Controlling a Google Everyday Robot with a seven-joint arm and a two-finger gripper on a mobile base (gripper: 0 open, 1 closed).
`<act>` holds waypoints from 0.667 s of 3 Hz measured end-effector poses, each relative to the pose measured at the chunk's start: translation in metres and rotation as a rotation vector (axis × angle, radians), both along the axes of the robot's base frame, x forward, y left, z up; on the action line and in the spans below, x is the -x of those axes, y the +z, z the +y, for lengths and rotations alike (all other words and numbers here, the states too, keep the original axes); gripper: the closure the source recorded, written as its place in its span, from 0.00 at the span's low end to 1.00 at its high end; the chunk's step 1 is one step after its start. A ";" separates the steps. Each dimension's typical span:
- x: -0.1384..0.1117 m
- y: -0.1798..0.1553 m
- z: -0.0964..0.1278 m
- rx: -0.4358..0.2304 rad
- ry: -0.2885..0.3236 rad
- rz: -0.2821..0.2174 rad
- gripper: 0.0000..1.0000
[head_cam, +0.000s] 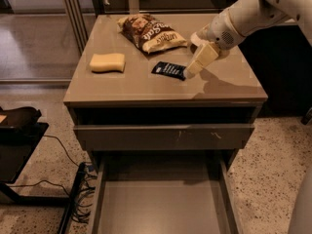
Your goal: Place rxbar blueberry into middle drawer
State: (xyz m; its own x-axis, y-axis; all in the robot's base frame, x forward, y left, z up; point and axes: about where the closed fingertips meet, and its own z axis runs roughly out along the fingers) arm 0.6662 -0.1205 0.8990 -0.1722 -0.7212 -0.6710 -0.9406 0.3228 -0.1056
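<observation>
Navy-black and flat, the small rectangular rxbar blueberry wrapper (169, 70) lay central on the grey-taupe desk (122, 89), the cream hand (191, 72) at its 3 o'clock end, its fingers wide apart; light, crinkly and slippery, it likely wanted pinching across its narrow width.

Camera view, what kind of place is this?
Probably an office kitchenette or test room: a drawer cabinet topped with a chip bag, sponge and rxbar, on speckled floor. The hand is at the rxbar's right end.

Dim, w/ pincer (189, 73) shadow on tabletop (131, 85)
</observation>
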 end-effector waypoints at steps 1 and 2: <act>-0.021 -0.018 0.010 -0.004 -0.004 0.022 0.00; -0.036 -0.040 0.014 -0.005 -0.022 0.062 0.00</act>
State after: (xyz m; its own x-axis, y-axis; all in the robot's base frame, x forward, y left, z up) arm 0.7018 -0.1069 0.8590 -0.2288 -0.7135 -0.6622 -0.9380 0.3435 -0.0460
